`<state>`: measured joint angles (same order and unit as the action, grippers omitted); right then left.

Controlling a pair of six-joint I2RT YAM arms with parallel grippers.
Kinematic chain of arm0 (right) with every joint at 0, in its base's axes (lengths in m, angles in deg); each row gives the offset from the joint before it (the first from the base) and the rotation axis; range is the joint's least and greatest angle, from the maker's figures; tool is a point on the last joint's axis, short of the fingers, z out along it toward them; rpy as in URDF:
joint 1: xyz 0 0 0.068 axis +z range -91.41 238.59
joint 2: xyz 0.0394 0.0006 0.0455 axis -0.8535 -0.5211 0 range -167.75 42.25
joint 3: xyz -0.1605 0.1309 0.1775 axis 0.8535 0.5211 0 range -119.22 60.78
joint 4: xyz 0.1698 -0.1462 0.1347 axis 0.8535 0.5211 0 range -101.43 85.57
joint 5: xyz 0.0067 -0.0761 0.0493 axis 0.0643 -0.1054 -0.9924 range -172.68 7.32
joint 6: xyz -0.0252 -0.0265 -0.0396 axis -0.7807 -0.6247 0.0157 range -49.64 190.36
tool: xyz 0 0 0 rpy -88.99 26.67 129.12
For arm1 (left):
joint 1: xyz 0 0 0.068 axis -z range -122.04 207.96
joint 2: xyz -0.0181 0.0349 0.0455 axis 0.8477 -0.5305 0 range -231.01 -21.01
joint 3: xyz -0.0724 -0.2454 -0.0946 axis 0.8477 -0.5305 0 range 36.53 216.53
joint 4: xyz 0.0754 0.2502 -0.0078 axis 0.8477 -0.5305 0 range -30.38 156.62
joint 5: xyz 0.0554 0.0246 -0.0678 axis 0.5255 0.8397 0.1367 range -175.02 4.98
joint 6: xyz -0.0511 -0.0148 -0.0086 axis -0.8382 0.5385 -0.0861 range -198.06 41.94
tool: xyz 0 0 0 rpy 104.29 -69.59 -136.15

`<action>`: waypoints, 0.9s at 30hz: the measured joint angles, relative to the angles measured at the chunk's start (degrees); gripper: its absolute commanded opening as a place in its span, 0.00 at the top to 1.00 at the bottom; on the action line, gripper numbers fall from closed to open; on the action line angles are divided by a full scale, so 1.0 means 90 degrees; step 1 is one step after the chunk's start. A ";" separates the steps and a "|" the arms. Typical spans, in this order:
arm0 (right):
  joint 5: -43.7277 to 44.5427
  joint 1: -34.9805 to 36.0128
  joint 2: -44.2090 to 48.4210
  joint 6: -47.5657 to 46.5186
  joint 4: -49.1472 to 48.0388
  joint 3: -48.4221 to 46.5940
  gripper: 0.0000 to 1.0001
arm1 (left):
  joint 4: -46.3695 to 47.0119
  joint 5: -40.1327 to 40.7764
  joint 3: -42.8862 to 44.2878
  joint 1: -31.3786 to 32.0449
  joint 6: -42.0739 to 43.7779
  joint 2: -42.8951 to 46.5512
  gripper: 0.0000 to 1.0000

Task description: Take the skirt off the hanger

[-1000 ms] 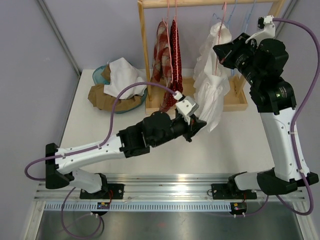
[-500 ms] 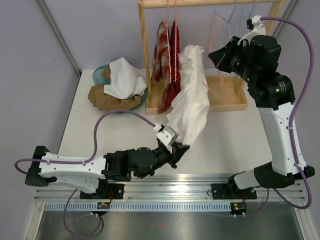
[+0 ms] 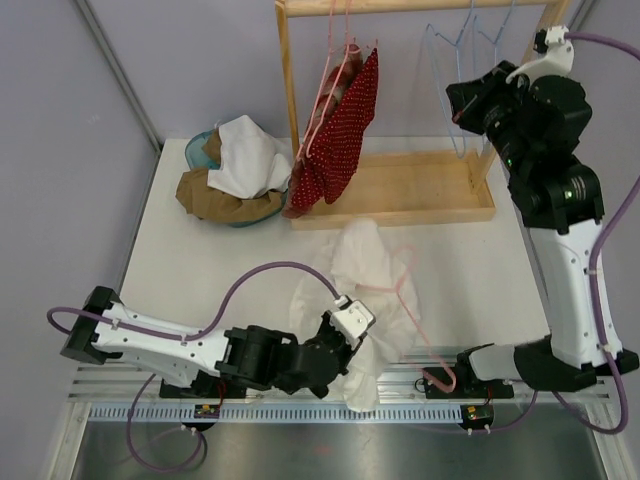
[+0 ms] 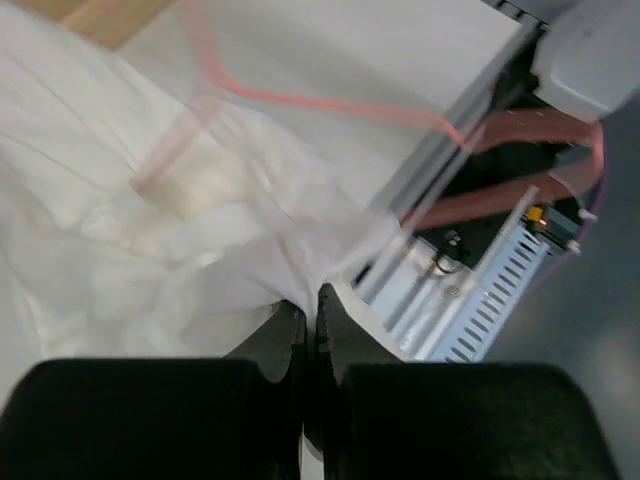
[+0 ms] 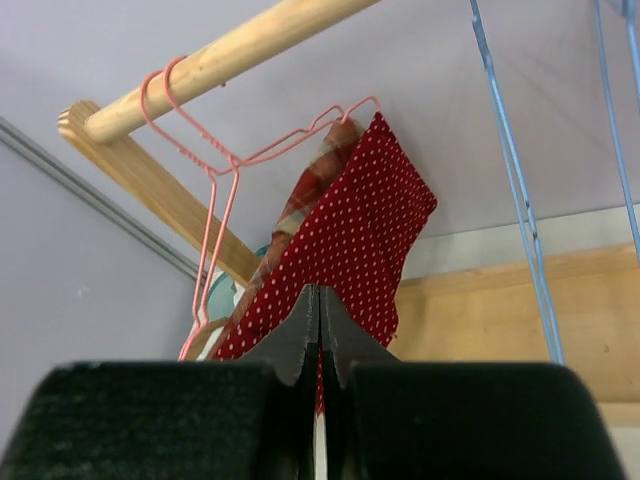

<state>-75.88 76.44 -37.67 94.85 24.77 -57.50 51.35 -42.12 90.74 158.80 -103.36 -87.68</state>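
Left gripper (image 4: 310, 300): jaws shut tight on a thin fold of the white gauzy skirt (image 3: 365, 262), well above the table near its front edge. Nothing else in the pinch.

Skirt: off the rack, still partly in the air over the white table (image 3: 200, 270), trailing toward the gripper.

Thin pink wire hanger (image 3: 440, 381): lies across and partly under the fabric, hook reaching the metal rail (image 3: 300, 372) at the near edge. Cannot tell whether it is threaded through the waistband.

Right gripper (image 5: 318, 300): closed, empty, up by the wooden rack (image 3: 400, 200), facing the red polka-dot garment (image 3: 345, 130).

Risks:
- Nothing pins the hanger, so more pulling likely drags it along.
- Hook may catch the rail, stretching or tearing the cloth.
- The small pinch may slip.
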 measured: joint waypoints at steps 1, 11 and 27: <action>-0.0019 0.0000 0.0267 0.0044 0.0015 0.0291 1.00 | -0.0131 0.0010 0.0180 -0.0134 0.0046 -0.0160 1.00; -0.0602 0.0000 0.3004 0.0398 0.1005 0.1416 1.00 | -0.0542 -0.0163 0.2793 -0.1853 0.1824 -0.1127 1.00; -0.2108 0.0000 0.2926 0.0862 0.2912 0.5518 0.06 | -0.2004 -0.0583 0.0818 -0.5243 0.0561 -0.1151 1.00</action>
<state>-94.85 76.44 -11.33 102.61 50.98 -7.84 33.32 -47.37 98.11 111.61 -98.31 -98.04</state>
